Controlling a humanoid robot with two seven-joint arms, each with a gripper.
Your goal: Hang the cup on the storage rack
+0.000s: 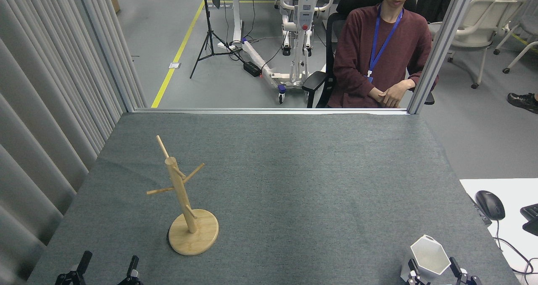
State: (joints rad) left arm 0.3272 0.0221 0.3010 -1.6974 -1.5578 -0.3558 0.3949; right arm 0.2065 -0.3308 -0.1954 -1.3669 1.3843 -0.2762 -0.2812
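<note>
At the near right corner of the grey table (294,171), the white six-sided cup (428,257) is standing upright between the right gripper's (433,270) spread fingers. It looks hard, smooth and breakable, so squeezing its sides gently seems best. Far left, the wooden peg rack (185,205) is waiting beyond the left gripper (107,268), fingers apart.

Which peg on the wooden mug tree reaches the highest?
The peg angling up and to the left behind the post's top on the storage rack. The others branch off lower on the post.
</note>
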